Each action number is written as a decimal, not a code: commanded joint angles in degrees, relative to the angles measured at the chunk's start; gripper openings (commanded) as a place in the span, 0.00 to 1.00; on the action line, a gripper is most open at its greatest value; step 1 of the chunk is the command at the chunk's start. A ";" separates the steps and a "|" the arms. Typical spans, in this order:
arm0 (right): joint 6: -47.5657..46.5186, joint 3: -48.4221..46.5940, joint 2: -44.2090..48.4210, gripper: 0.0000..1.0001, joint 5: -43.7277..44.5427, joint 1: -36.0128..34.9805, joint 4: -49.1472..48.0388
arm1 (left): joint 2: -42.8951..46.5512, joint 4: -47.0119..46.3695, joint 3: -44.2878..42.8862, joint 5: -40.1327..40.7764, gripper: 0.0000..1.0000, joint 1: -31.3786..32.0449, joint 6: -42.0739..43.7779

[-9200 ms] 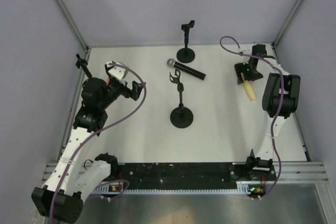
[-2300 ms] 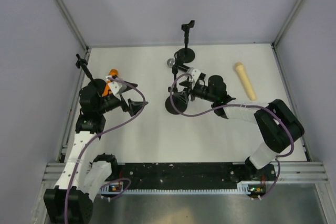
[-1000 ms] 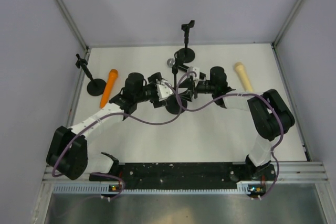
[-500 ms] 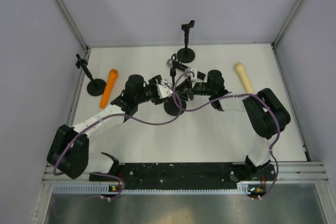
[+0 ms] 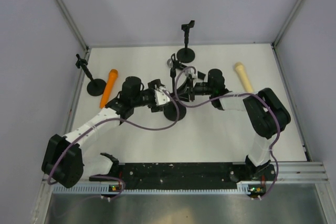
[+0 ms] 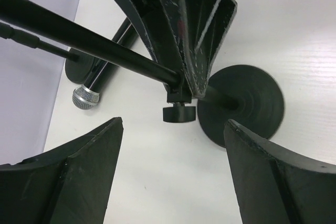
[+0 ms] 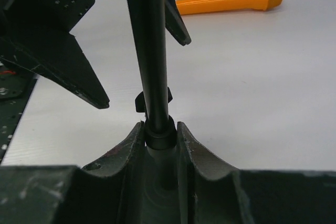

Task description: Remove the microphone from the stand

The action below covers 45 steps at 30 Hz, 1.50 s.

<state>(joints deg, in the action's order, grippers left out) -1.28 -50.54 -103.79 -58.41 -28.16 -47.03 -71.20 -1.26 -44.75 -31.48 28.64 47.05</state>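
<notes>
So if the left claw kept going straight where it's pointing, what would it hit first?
Most likely the pole of the middle stand, right where the right gripper is clamped on it. The left gripper is open and aimed there, though depth is hard to judge.

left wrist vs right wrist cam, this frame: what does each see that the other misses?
Left wrist only: the black microphone with silver grille on the table, and the stand's round base in plain view. Right wrist only: the orange microphone lying farther across the table. Both: the stand pole with its small knob, the right claw shut on that pole, and the left claw open close beside it.
</notes>
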 commanded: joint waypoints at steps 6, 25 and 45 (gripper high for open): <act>26.04 -4.21 1.93 0.00 -10.50 1.80 -15.53 | 4.05 9.78 -3.50 -4.11 0.76 0.18 6.22; 26.68 -3.16 2.89 0.00 -9.44 1.71 -16.25 | 3.44 6.18 -6.14 -4.02 0.64 1.77 -2.05; 20.97 0.97 5.88 0.00 -8.82 1.71 -19.68 | 1.59 -0.58 -5.00 -4.99 0.21 2.03 -12.23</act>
<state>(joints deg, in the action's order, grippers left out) 21.87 -49.89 -102.74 -66.98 -26.55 -59.05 -69.21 4.16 -48.82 -34.70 30.44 39.77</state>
